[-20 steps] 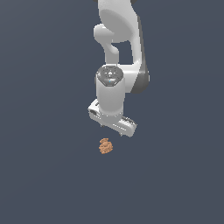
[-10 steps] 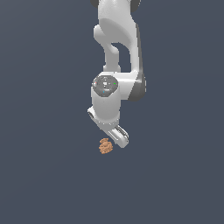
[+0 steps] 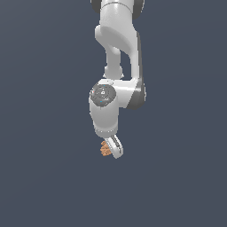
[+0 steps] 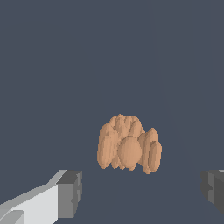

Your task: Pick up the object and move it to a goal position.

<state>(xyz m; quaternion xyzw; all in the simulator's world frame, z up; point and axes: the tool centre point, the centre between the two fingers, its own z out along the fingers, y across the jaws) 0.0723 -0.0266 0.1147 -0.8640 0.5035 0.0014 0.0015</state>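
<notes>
The object (image 3: 104,149) is a small orange-brown lumpy clump on the dark grey floor. In the exterior view it peeks out on the left of the white gripper (image 3: 111,150), which is right over it and hides part of it. In the wrist view the object (image 4: 129,144) lies between and a little beyond the two dark finger pads (image 4: 70,192), which stand wide apart on either side. My gripper (image 4: 142,192) is open and holds nothing. No goal marker is in view.
A plain dark grey floor (image 3: 177,177) fills both views. The white arm (image 3: 117,53) rises from the gripper to the top of the exterior view.
The wrist has turned and the gripper has come down over the object, which now shows only partly beside the hand. The object has not moved.
</notes>
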